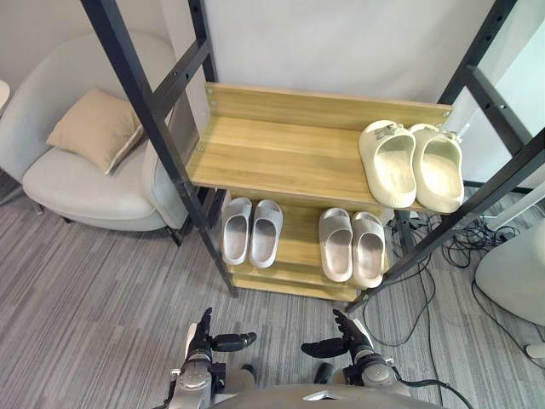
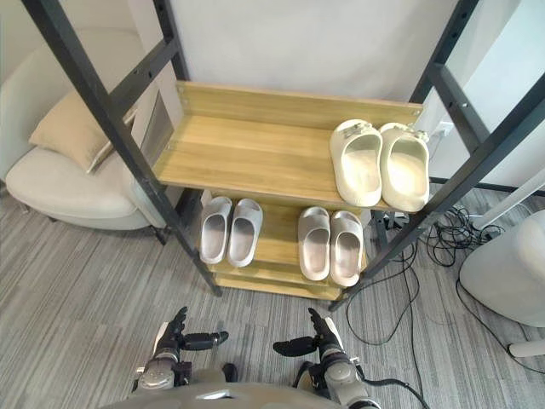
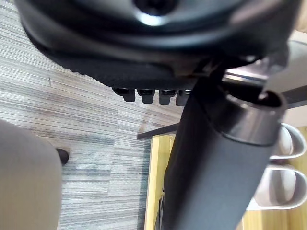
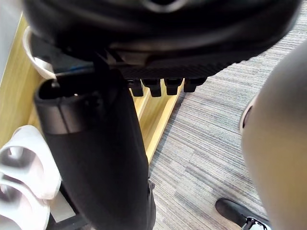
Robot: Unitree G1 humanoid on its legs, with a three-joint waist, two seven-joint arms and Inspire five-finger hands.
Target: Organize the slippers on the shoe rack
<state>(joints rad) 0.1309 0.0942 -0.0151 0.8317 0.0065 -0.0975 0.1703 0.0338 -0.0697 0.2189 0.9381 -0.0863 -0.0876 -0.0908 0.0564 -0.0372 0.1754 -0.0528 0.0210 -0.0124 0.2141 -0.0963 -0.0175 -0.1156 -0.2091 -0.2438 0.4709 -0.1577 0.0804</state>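
Left hand (image 1: 202, 334), right hand (image 1: 351, 335) held before black-framed wooden shoe rack (image 1: 281, 153), fingers released, nothing grasped. 2 cream rubber slippers (image 1: 409, 170) on rack's upper shelf.

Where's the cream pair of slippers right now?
The cream slippers sit at the upper shelf's right end, above a grey pair on the lower shelf.

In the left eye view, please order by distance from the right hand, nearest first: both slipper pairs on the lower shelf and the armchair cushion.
1. Right lower pair, straight ahead of the right hand.
2. Left lower pair, further left.
3. Cushion, far left.
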